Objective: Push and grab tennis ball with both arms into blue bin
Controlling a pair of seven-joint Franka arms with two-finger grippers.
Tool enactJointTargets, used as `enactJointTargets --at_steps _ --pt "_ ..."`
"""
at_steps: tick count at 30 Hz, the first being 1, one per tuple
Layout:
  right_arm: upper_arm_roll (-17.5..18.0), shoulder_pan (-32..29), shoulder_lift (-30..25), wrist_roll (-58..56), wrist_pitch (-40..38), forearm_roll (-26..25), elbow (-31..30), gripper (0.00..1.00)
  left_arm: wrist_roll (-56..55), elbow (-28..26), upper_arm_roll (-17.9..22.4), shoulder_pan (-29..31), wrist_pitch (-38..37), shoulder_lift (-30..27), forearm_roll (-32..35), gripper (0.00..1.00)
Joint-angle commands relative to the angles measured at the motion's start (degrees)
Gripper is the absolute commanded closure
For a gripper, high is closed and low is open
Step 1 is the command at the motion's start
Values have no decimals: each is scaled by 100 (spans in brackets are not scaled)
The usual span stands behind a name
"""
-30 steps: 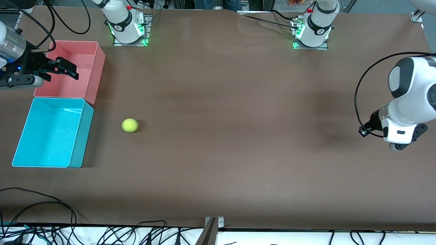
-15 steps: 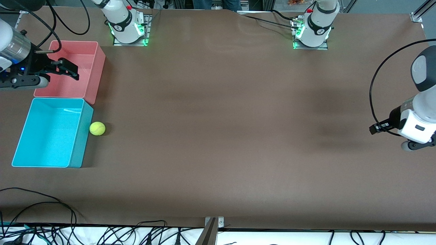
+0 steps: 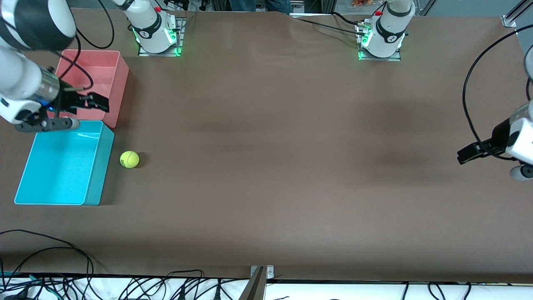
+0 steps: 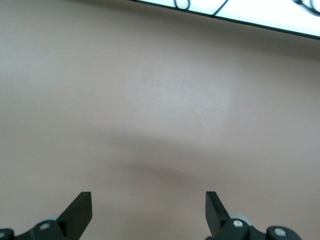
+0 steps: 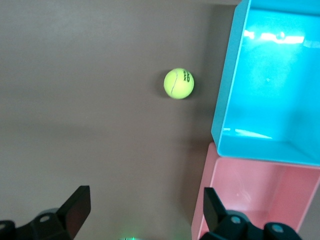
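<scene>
On the brown table (image 3: 270, 166), just beside the blue bin (image 3: 25, 183) and not in it, you have the tennis ball (image 3: 129, 159), its dark mark legible only from the right wrist. Your right gripper (image 3: 89, 104) hangs spread and empty over the pink bin (image 3: 118, 79), its arm partly cut off. Your left gripper (image 4: 149, 212) is spread over bare table at the left arm's end, with part of the wrist showing too.

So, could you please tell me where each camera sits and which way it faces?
Front view: high across the table, facing both bases; shows the right gripper, the left gripper.
Left wrist view: looks down at bare table past open fingers.
Right wrist view: looks down past open fingers.
Shared with front: tennis ball, blue bin, pink bin.
</scene>
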Motion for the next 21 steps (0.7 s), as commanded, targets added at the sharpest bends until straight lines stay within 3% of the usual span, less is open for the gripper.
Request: enactJointTargets --at_steps 1,12,21 --pt "-17 -16 -41 47 767 -129 -583 0 599 329 -1 36 -247 -2 -314 0" --pt "-26 -33 125 645 3973 -533 -2587 0 1039 285 34 63 -731 -380 -384 0" --pt "-281 -42 846 601 5083 -612 -2817 0 1004 276 87 212 -678 -433 -586 0"
